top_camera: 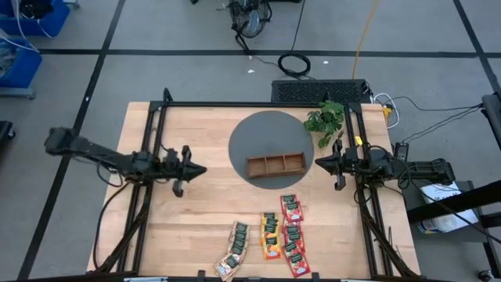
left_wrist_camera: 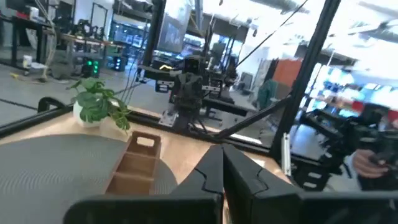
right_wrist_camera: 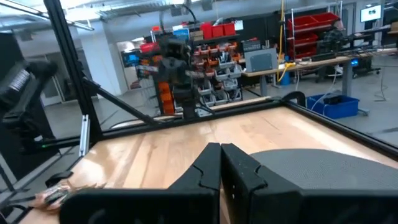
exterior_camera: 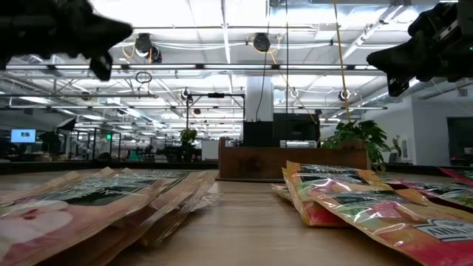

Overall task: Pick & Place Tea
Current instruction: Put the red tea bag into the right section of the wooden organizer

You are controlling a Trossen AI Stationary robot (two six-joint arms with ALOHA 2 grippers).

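Several tea packets, red point(top_camera: 292, 210), orange-yellow point(top_camera: 270, 233) and beige-green point(top_camera: 235, 249), lie flat in rows on the wooden table near its front edge; in the low view they fill the foreground point(exterior_camera: 347, 199). A brown wooden three-compartment tray point(top_camera: 275, 165) rests on a grey round mat point(top_camera: 270, 129). My left gripper point(top_camera: 202, 168) hangs shut above the table at the left, pointing level toward the tray, with nothing in it point(left_wrist_camera: 222, 163). My right gripper point(top_camera: 318, 163) is shut and hangs empty just right of the tray point(right_wrist_camera: 220, 160).
A green leafy plant point(top_camera: 326, 120) stands at the mat's far right, close to my right arm. Black frame rails point(top_camera: 149, 149) run along the table's left and right sides. Bare wood lies between the mat and the packets point(top_camera: 227, 205).
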